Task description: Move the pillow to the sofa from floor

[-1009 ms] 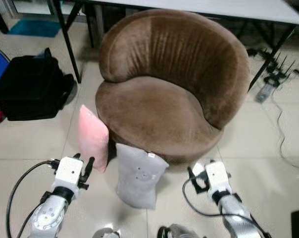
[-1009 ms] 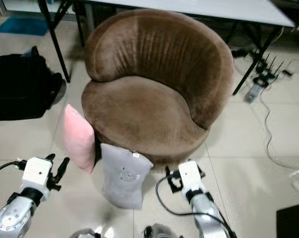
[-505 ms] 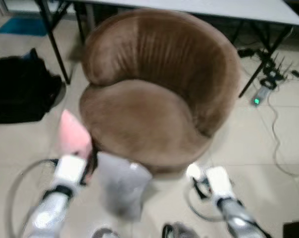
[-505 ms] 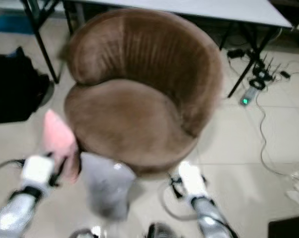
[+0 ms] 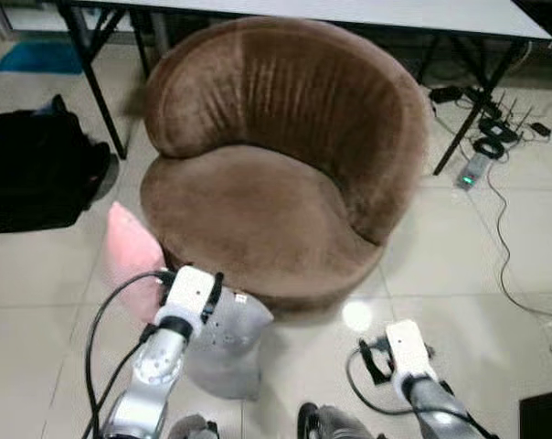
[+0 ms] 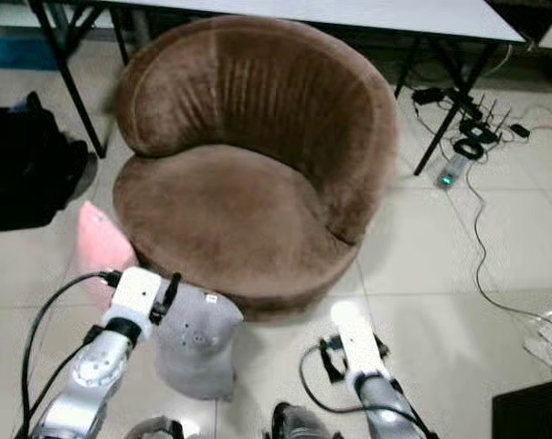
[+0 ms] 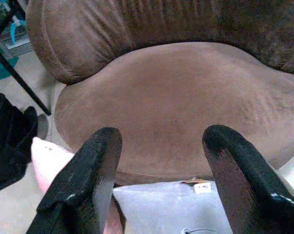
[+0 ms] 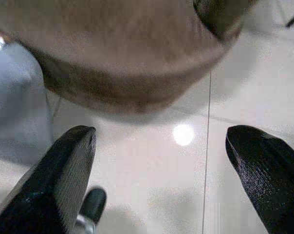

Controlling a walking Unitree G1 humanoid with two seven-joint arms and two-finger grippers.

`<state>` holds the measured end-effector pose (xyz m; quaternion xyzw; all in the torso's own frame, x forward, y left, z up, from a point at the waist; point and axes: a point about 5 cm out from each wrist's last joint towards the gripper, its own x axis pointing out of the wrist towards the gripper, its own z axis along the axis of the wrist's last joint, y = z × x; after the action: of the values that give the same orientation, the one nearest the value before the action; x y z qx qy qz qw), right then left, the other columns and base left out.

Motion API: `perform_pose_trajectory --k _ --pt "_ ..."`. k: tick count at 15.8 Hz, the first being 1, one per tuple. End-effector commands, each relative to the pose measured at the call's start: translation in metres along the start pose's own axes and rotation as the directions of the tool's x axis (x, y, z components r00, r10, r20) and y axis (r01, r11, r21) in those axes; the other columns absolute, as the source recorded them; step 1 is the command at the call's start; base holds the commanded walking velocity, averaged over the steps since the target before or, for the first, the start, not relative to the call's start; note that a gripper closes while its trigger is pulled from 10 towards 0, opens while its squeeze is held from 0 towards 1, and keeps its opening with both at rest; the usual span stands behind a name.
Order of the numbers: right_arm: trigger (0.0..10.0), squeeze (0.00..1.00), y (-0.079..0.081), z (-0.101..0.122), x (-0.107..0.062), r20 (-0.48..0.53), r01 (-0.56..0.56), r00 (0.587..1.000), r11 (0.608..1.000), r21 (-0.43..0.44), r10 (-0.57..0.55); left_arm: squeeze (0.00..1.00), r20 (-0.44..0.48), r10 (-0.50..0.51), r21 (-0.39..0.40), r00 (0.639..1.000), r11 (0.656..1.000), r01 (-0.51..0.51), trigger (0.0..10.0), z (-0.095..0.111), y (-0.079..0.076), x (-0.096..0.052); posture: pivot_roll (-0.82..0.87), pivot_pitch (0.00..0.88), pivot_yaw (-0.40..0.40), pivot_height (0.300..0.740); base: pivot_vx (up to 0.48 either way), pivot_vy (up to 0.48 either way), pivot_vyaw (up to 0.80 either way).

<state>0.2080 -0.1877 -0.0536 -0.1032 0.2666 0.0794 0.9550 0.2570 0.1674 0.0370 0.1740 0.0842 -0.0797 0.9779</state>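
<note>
Pale floor tiles [image 5: 38, 274] run under a white table [image 5: 349, 11] at the far side, with the round brown sofa [image 5: 267, 174] in front of it. At the far left a black bag [image 5: 34, 183] sits on the floor. Next comes a pink pillow [image 5: 130, 261], propped upright against the sofa's left front edge, and just beside it a grey pillow [image 5: 223, 352] leaning on the sofa's front base, a small tag at its top corner. The left gripper [image 7: 159, 161] hovers right above the grey pillow's top edge, its two black fingers spread wide and holding nothing. The grey pillow looks plump, soft and light, with a smooth fabric cover and a faint printed face; it would likely squash and sag when pinched, so a deep bite on the top edge or an upper corner seems the safest hold. Further right, the right gripper [image 8: 161, 161] hangs low over bare tile near the sofa's front, its fingers also wide apart and empty. At the far right, a power strip [image 5: 472, 169] and cables lie on the floor.
</note>
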Motion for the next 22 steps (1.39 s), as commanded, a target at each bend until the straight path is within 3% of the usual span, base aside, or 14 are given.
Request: perform_pose_trajectory --k 1,6,12,16,22 --pt "10.0 0.00 0.001 -0.007 -0.003 -0.027 0.001 1.000 1.000 -0.004 -0.001 1.00 -0.017 0.006 0.003 1.000 1.000 -0.006 10.0 -0.004 -0.001 -0.002 0.07 0.172 -0.069 0.740 0.000 0.000 0.00" --pt "10.0 0.00 0.001 -0.004 -0.002 -0.005 -0.001 1.000 1.000 -0.010 0.001 1.00 0.000 0.009 -0.026 1.000 1.000 -0.009 10.0 -0.002 -0.004 0.000 0.07 0.174 -0.071 0.740 0.000 0.000 0.00" --pt "10.0 0.00 -0.002 0.002 0.000 0.029 0.013 1.000 0.999 -0.035 -0.012 1.00 0.003 0.033 -0.045 0.999 0.998 -0.033 10.0 -0.002 0.004 0.003 0.08 0.171 -0.076 0.740 0.000 0.000 0.00" --pt "10.0 0.00 -0.003 0.004 -0.001 0.043 0.016 0.999 0.998 -0.062 -0.013 1.00 0.002 0.023 -0.068 1.000 0.997 -0.023 10.0 -0.001 -0.003 0.001 0.07 0.173 -0.082 0.740 0.000 0.000 0.00" --pt "10.0 0.00 -0.002 0.004 0.000 0.040 0.011 0.999 0.998 -0.069 -0.008 1.00 -0.002 0.042 -0.094 0.999 0.995 -0.042 10.0 -0.001 -0.001 0.002 0.08 0.164 -0.084 0.740 0.000 0.000 0.00"
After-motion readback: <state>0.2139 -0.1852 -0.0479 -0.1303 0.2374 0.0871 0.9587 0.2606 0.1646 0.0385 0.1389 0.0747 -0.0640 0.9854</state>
